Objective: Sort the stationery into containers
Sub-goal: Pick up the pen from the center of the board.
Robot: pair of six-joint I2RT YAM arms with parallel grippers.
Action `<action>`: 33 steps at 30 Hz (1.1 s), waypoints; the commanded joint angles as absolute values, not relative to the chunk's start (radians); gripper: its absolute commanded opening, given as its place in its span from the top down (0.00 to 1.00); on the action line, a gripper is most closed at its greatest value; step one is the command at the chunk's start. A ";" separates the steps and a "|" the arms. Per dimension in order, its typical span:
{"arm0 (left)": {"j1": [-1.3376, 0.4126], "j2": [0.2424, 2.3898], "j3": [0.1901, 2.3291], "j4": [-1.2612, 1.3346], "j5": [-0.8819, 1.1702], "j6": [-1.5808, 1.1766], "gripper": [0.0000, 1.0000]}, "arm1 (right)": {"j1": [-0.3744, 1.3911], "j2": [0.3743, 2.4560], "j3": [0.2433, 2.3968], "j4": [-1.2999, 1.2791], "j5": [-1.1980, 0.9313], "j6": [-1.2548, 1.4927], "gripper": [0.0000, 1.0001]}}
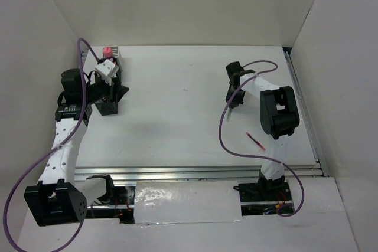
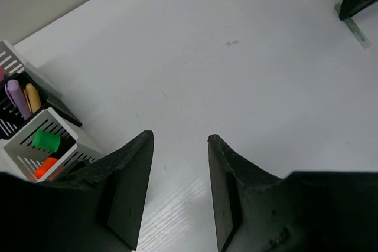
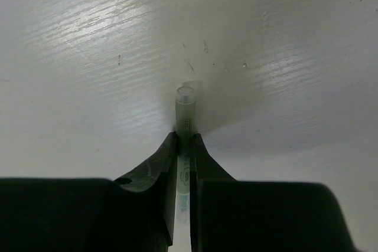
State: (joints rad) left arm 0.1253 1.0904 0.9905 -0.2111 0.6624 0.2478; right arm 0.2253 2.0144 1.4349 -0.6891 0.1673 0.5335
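**Grip made, long carry ahead**

From above: the right hand (image 1: 234,100) is down on the bench (image 1: 177,116) right of centre, with the wall (image 1: 342,57) well away. The mesh cups (image 1: 113,57) stand far left beside the left hand (image 1: 110,101). A red pen (image 1: 255,140) lies loose.

Left wrist: jaws half wide, empty.

Right wrist: closed on the pale pen (image 3: 185,107), which lies flat. I'd lift straight up before crossing.

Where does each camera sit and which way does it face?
Top external: above and behind, looking down on the table; both arms show.
Left wrist: on the left arm, facing across the table; open left gripper, cups at left.
Right wrist: on the right arm, facing down; right gripper shut on a pale pen.
Shared: both wrist views show that pen.
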 commanded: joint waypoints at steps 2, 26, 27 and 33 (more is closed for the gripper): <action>0.120 1.034 0.982 -0.189 0.782 0.327 0.46 | 0.239 2.010 1.470 -0.727 0.138 0.494 1.00; -0.664 0.768 0.607 -0.179 0.531 1.521 0.44 | 0.520 1.626 1.305 -0.600 -0.420 0.673 1.00; -0.679 0.778 0.607 -0.175 0.523 1.534 0.44 | 0.520 1.628 1.305 -0.603 -0.419 0.684 1.00; -0.773 0.871 0.595 -0.138 0.454 1.637 0.42 | 0.520 1.637 1.308 -0.614 -0.422 0.791 1.00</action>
State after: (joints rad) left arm -0.7433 0.8433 0.5991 -0.1978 0.4782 1.5185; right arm 0.5201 1.6573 1.3033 -0.6357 -0.4023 0.7170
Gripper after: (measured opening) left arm 0.571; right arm 0.132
